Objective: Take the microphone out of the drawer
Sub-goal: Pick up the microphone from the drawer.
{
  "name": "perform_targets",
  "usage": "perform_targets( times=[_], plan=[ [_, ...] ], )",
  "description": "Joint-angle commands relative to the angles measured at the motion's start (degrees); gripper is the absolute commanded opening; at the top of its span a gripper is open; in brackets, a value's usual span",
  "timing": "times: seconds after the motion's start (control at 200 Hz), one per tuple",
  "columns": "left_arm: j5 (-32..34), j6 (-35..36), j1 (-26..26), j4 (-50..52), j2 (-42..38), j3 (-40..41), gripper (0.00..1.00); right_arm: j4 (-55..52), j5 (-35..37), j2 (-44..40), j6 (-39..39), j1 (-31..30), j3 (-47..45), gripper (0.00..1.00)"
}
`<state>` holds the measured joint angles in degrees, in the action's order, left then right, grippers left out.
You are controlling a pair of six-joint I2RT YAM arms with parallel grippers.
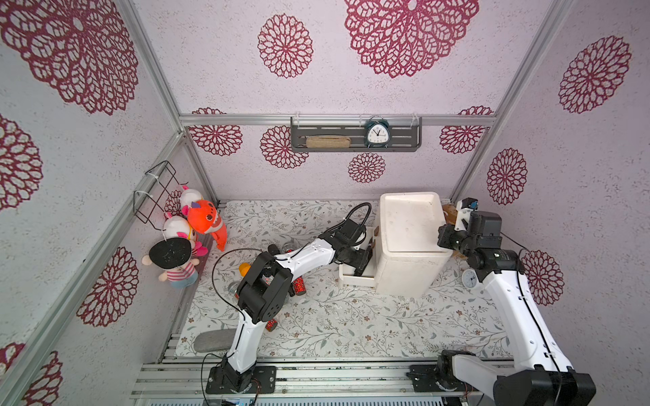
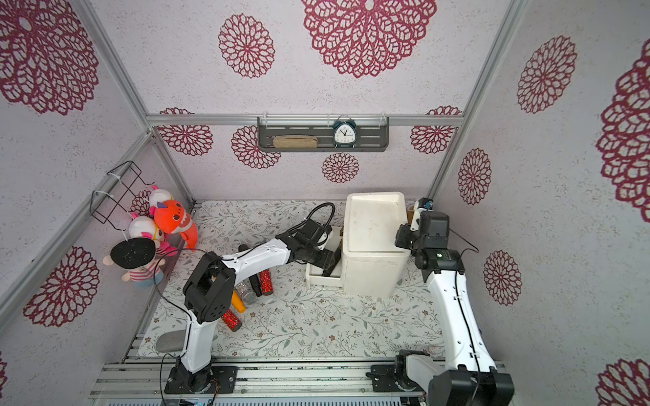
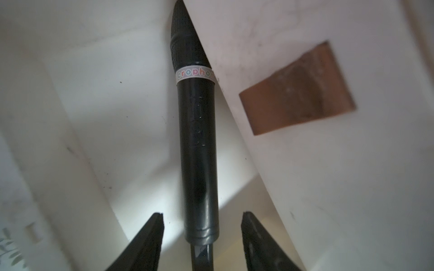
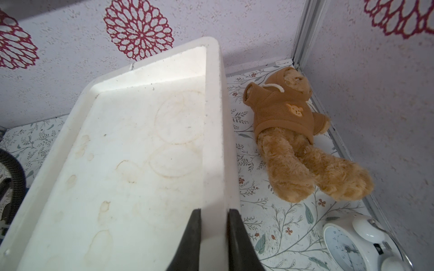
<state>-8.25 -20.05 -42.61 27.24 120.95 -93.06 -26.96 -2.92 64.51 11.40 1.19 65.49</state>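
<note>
Slim black microphone [image 3: 198,145] (pastel-lettered band [image 3: 196,75])

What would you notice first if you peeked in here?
Probably the bright orange plush against the left wall. Next, the white cabinet at the back right of the table. The left gripper hangs open around a black microphone in its pulled-out drawer, while the right gripper pinches the cabinet's top rim.
</note>
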Motion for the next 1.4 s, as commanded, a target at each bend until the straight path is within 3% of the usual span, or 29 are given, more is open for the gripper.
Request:
perform_targets(
  times=[0.0,0.285,0.715,0.966,1.121,1.176,1.396],
  plan=[
    [-0.95,-0.39,-0.26,-3.24,0.97,-0.27,0.57,12.44,-3.56,-1.55,2.08,0.36,5.47,0.00],
    [1.47,-0.73,-1.41,-1.98,5.59,-3.27,0.59,11.49,-4.03,-1.05,1.78,0.35,6.75,0.00],
    [12.62,-3.71,-2.65,3.91,11.07,-7.64,0.58,10.64,-5.16,1.05,1.35,0.30,9.80,0.00],
    [10.35,-3.28,-2.83,1.67,8.72,-6.29,0.38,10.46,-4.91,1.30,1.08,0.30,10.14,0.00],
    [7.51,-4.00,-2.75,4.47,7.58,-7.85,0.07,10.38,-4.67,1.53,1.08,0.34,10.43,0.00],
    [5.97,-4.16,-2.66,7.02,7.84,-9.76,0.00,10.49,-4.42,1.52,1.07,0.30,10.44,0.00],
    [1.74,-6.84,-1.43,17.50,9.29,-17.52,0.00,10.65,-4.20,1.65,1.07,0.32,10.13,0.00]
  ],
)
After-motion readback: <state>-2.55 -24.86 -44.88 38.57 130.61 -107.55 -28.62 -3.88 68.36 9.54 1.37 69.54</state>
